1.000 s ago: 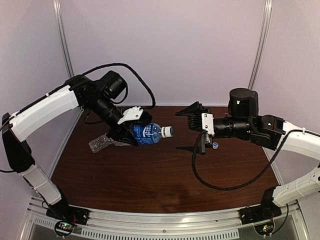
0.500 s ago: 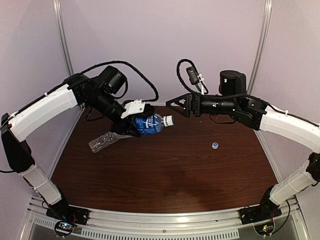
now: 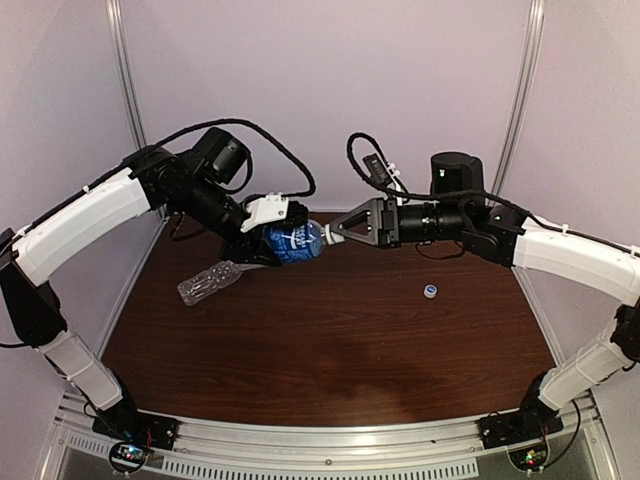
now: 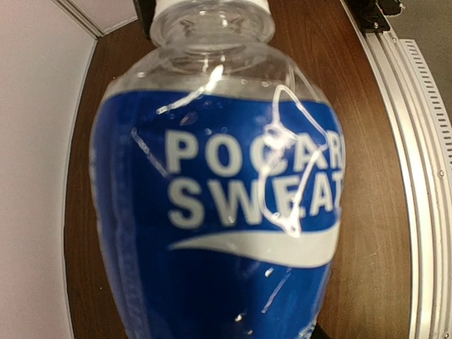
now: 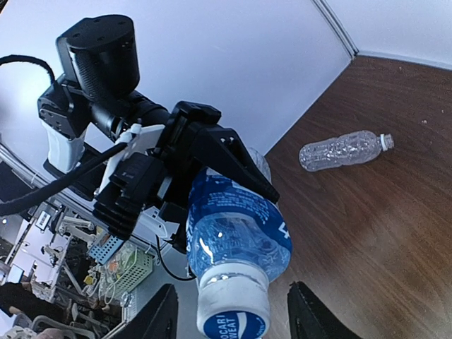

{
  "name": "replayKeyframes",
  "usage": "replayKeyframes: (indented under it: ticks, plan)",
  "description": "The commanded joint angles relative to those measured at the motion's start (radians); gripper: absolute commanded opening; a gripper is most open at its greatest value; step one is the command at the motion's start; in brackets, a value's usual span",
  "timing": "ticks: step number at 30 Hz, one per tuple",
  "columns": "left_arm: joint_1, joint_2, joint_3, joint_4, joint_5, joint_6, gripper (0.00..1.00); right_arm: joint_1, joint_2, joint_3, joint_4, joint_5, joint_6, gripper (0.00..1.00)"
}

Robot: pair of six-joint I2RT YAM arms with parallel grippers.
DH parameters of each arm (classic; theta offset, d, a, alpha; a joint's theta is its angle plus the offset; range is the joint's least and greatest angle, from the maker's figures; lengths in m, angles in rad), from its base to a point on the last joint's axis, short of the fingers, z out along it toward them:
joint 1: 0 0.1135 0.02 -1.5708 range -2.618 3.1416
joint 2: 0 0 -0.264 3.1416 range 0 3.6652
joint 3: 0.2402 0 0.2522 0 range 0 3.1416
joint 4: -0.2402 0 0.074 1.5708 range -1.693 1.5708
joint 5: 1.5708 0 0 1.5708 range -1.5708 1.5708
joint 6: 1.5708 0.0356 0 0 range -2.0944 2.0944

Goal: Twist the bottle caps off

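Observation:
My left gripper [image 3: 272, 243] is shut on the blue-label bottle [image 3: 293, 243] and holds it in the air, neck pointing right. In the left wrist view the bottle [image 4: 219, 212] fills the frame and hides the fingers. Its white cap [image 5: 232, 311] sits between the fingers [image 5: 164, 314] of my right gripper [image 3: 331, 231], which stands open, with a gap showing on each side of the cap. The unlabelled bottle [image 3: 208, 284] lies on its side on the table at the left, also seen in the right wrist view [image 5: 342, 150]. A loose cap [image 3: 430, 291] rests on the table at the right.
The dark wooden table [image 3: 330, 360] is walled by pale panels at the back and sides. A metal rail [image 3: 330, 450] runs along the near edge by the arm bases. Black cables loop above both wrists.
My right arm turned its wrist over in the air and swung left to the held bottle's cap, its jaws narrowing round it. The left gripper lifted the bottle slightly.

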Motion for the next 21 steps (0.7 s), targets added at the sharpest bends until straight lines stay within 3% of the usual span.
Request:
replayKeyframes:
  ticks: [1, 6, 11, 16, 21]
  plan:
    - [0.002, -0.026, -0.003, 0.042, -0.006, -0.012, 0.4, -0.001, 0.018, 0.009, -0.021, -0.016, 0.002, 0.49]
    - [0.002, -0.024, -0.003, 0.042, -0.007, -0.009, 0.39, -0.004, 0.023, 0.02, -0.051, -0.003, -0.02, 0.3]
    - [0.003, -0.024, -0.005, 0.038, 0.001, -0.004, 0.4, -0.005, 0.027, 0.036, -0.089, 0.003, -0.059, 0.01]
    - [0.003, -0.018, -0.015, 0.007, 0.046, 0.021, 0.4, 0.013, -0.021, 0.051, -0.173, 0.075, -0.315, 0.0]
    - [0.002, -0.003, -0.022, -0.044, 0.094, 0.06, 0.4, 0.059, -0.12, 0.006, -0.178, 0.153, -0.705, 0.0]
